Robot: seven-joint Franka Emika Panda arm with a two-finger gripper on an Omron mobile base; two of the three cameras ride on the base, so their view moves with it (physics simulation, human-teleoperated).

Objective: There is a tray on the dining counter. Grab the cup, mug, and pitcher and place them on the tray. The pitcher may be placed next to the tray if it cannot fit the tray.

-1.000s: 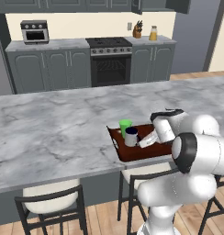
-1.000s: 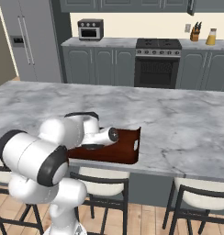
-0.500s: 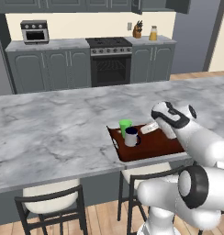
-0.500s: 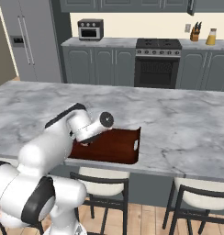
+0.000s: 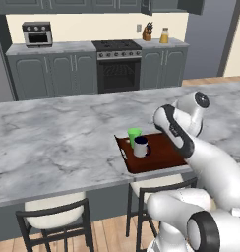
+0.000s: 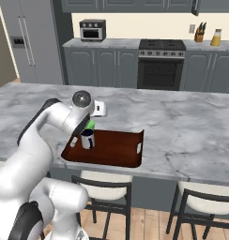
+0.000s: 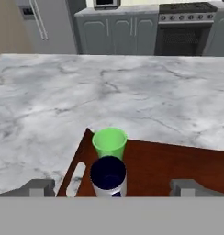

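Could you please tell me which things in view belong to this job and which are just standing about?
Job:
tray
cup
mug
pitcher, on the back counter
dining counter

Bystanders:
toaster oven
stove
knife block
fridge
stools

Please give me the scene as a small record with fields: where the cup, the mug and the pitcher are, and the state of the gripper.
tray: on the dining counter, at its near edge
cup: green, upright on the tray, at its left end
mug: grey-white, dark inside, upright on the tray, just in front of the cup
pitcher: with orange liquid, on the far back counter beside the knife block
gripper: open, holding nothing, above the tray near the mug
left to do: the pitcher
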